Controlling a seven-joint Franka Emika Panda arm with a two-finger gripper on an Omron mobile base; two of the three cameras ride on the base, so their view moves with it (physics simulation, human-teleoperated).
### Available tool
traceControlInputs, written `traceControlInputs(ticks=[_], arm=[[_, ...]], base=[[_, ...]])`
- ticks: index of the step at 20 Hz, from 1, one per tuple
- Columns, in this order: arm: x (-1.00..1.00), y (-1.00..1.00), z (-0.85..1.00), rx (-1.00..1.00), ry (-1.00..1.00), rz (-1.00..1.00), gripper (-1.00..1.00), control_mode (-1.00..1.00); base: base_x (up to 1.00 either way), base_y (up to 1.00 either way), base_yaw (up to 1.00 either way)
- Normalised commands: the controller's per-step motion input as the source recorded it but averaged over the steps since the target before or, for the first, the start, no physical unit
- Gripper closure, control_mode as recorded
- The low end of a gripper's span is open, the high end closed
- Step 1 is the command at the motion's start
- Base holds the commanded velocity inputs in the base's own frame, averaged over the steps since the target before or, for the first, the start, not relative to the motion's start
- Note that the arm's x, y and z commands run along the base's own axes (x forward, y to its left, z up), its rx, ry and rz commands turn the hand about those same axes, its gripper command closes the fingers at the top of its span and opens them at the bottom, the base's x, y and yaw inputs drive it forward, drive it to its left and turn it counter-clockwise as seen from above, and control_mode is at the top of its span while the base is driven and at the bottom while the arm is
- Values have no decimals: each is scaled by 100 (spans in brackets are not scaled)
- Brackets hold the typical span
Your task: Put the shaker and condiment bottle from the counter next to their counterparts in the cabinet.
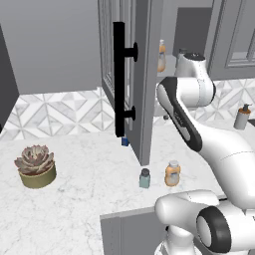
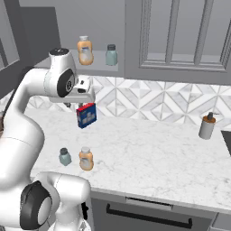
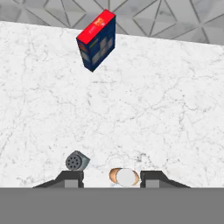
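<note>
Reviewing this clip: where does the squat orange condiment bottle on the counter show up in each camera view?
Left base view: condiment bottle on the marble counter, lower centre-right, right of the shaker.
Right base view: lower left, again right of the shaker.
Hand view: seen from above at the bottom edge, between the hand's fingertips.
Shared landmark: the teal shaker beside it.

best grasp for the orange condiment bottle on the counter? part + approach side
Judging by its pose, take the condiment bottle from straight above, closing on the rounded body just below the pale cap. It stands upright on the counter, and the gripper already looks down with the cap between its fingertips. Keep the jaws clear of the shaker standing close beside it.
</note>
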Motion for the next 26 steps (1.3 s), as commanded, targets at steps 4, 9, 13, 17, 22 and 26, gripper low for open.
traceControlInputs(ticks=[4, 9, 13, 17, 22, 26], arm=[[0, -5, 0, 5, 0, 0, -100, -100], [0, 0, -4, 0, 0, 0, -100, -100], [0, -1, -19, 0, 0, 12, -100, -100], [0, -1, -21, 0, 0, 21, -100, -100], [0, -9, -15, 1, 0, 27, -100, -100], [0, -14, -13, 5, 0, 29, -100, -100]], base=[[0, 0, 0], [0, 0, 0], [0, 0, 0], [0, 0, 0], [0, 0, 0], [0, 0, 0]])
